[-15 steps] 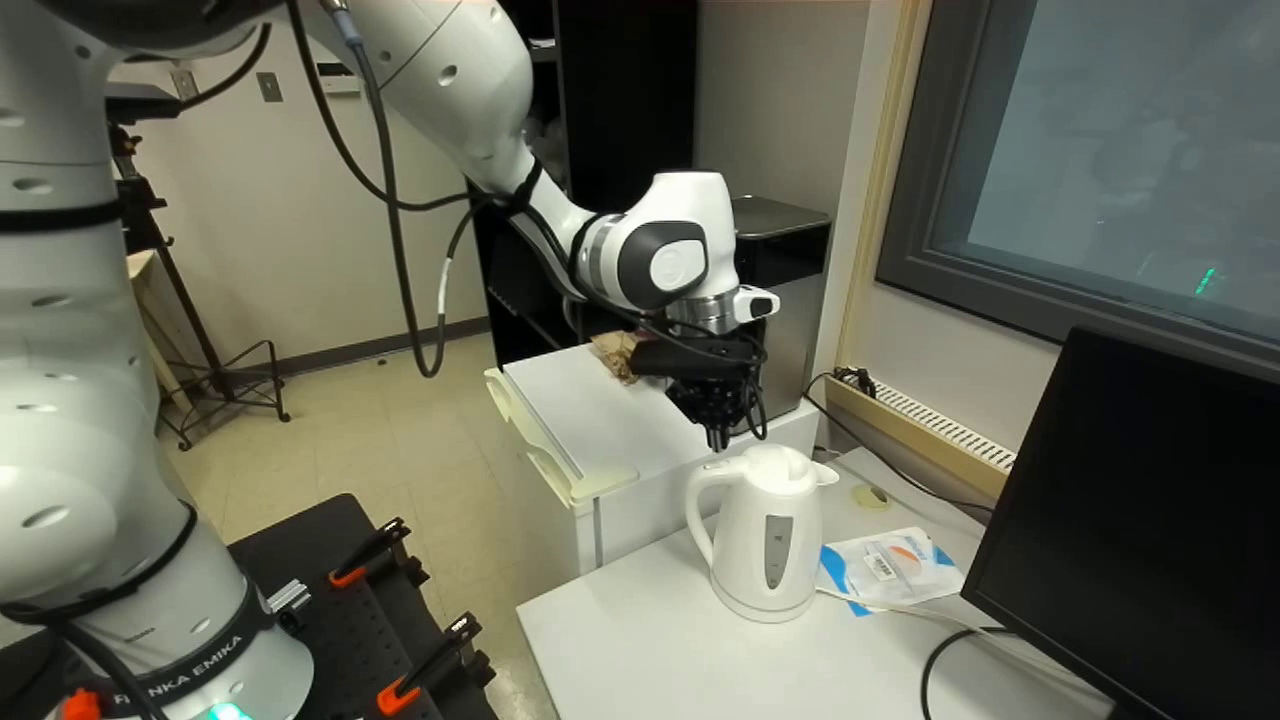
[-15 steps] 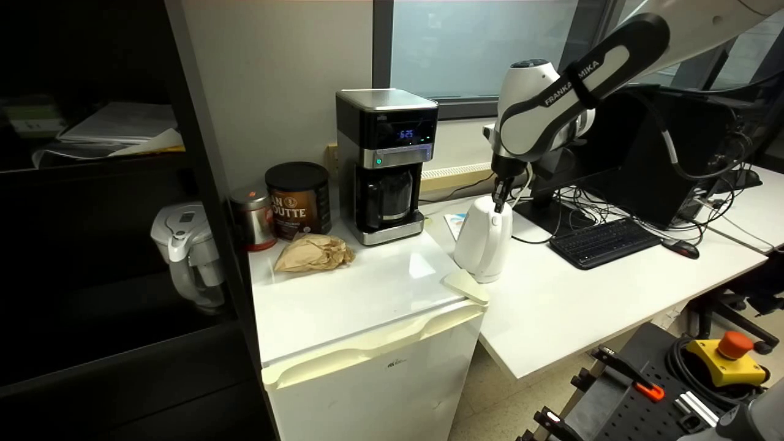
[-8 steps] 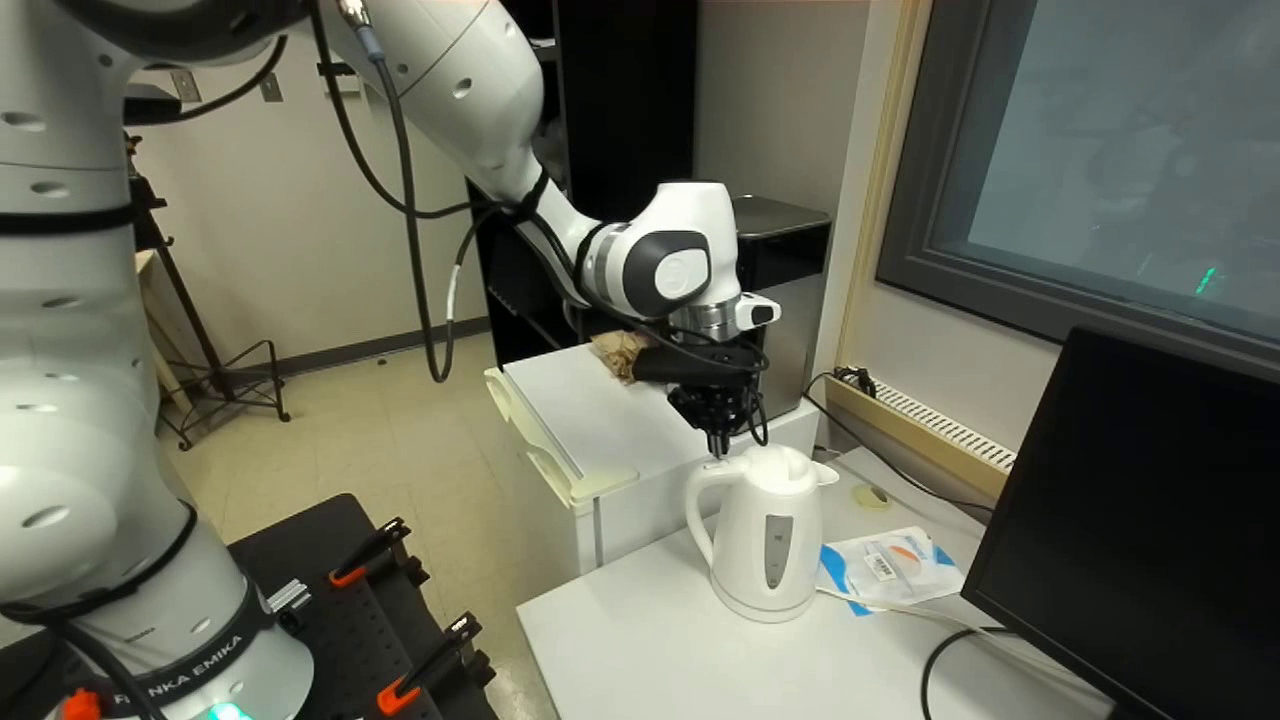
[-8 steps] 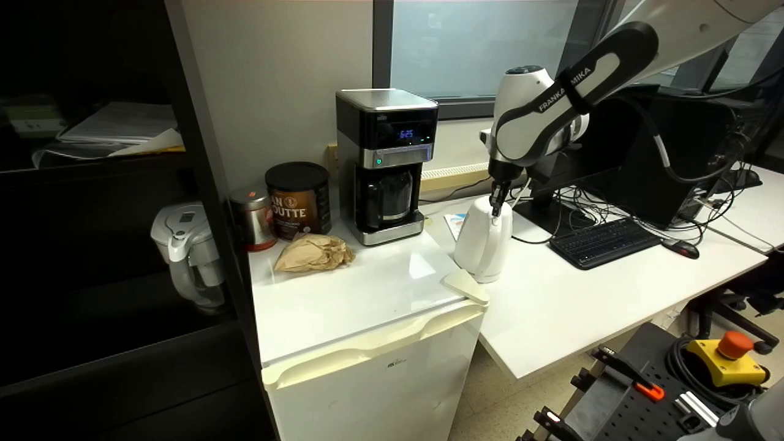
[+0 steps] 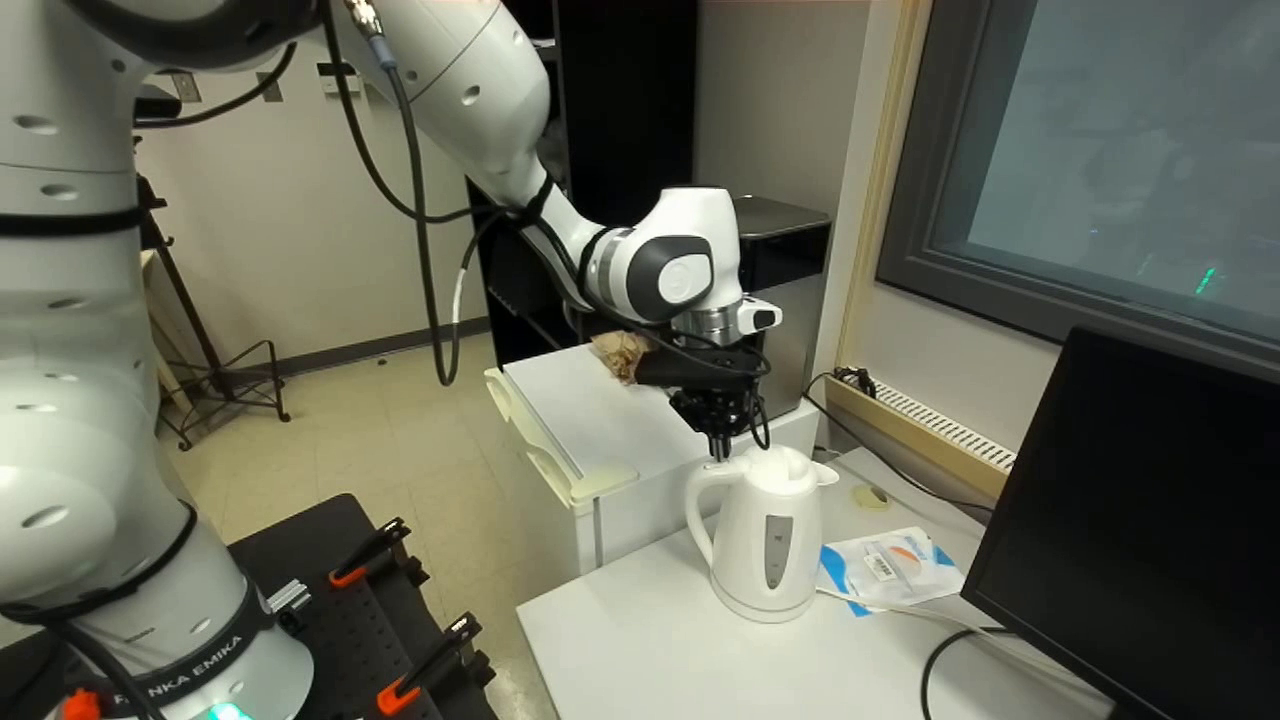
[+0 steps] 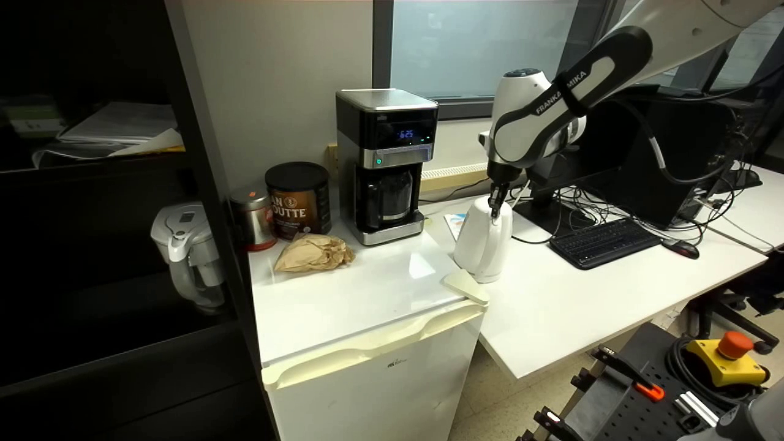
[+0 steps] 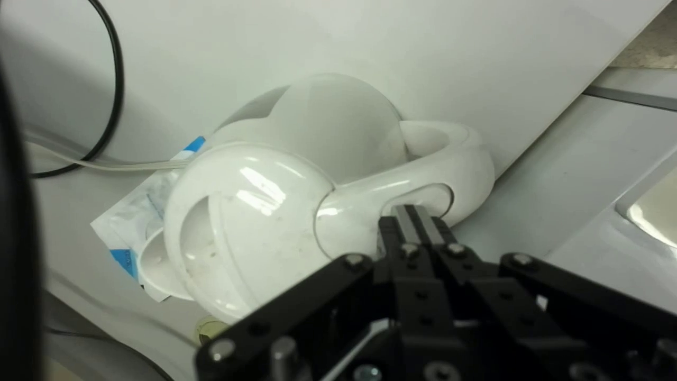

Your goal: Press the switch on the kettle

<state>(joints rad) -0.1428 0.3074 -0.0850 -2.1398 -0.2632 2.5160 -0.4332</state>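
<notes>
The white kettle (image 5: 745,545) stands upright on the white desk; it also shows in an exterior view (image 6: 474,248) and in the wrist view (image 7: 275,227). In the wrist view its oval switch (image 7: 436,197) is set in the top of the loop handle (image 7: 473,159). My gripper (image 7: 417,211) is shut with nothing between its fingers. Its tips cover part of the switch. In both exterior views the gripper (image 5: 719,450) (image 6: 495,211) points down at the top of the handle. I cannot tell whether the tips touch the switch or sit just above it.
A white mini fridge (image 6: 367,306) stands beside the desk (image 5: 640,640), with a black coffee machine (image 6: 386,165) and a paper bag (image 6: 313,252) on top. A monitor (image 5: 1150,520), a white-and-blue packet (image 5: 890,565) and cables lie near the kettle.
My gripper has moved down a little onto the handle top, and slightly left in the view that shows the coffee machine's front. It stays shut. The kettle has not moved.
</notes>
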